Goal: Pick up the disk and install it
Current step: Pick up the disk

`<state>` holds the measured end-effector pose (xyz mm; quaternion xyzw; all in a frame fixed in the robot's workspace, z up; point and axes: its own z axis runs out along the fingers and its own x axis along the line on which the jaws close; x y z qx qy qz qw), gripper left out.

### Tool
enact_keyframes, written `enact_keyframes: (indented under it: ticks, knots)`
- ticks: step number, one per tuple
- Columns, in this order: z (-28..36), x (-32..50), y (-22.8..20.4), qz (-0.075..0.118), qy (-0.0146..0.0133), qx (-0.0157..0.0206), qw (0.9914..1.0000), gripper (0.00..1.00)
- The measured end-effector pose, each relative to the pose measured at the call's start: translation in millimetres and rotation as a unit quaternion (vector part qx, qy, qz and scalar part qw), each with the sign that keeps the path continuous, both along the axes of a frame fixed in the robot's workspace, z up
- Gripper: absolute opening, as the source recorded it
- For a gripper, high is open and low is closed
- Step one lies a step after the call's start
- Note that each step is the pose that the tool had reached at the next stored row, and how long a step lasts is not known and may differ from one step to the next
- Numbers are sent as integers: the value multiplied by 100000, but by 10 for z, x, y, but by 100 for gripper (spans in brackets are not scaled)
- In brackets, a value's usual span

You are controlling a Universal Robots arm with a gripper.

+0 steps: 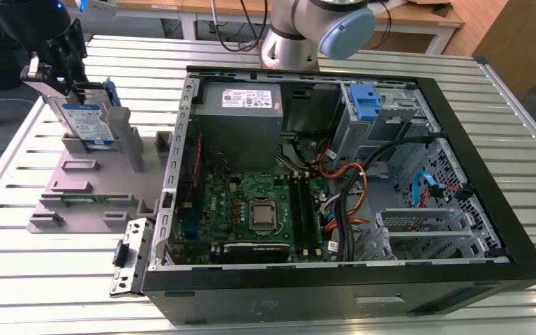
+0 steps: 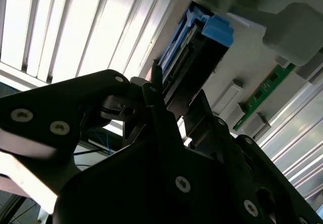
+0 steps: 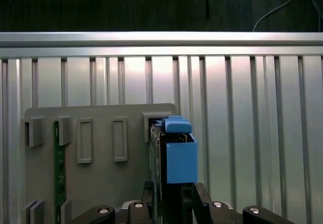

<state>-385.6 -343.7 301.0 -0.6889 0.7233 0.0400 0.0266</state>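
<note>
Standing upright in the grey holder (image 1: 91, 188), exterior view's upper left, the disk (image 1: 86, 122) offers its top edge; hand (image 3: 173, 191) looks clamped on it.

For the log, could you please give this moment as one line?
gripper: at top of silver rectangular blue-railed disk | disk: standing in grey plastic holder | black computer case: open

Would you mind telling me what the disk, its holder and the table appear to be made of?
The disk: silver metal body, judging by its dull sheen, with blue rails that look like matte plastic. The holder: uniform matte grey, probably plastic. The table: ribbed, brightly reflecting slats, likely aluminium.
</note>
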Motion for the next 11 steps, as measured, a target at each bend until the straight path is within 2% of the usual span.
enact_keyframes:
  ticks: [5,11]
  knots:
    - [-1,7,11,10,-2,-251,100000,43]
    - [0,22,12,5,8,-331,99999,43]
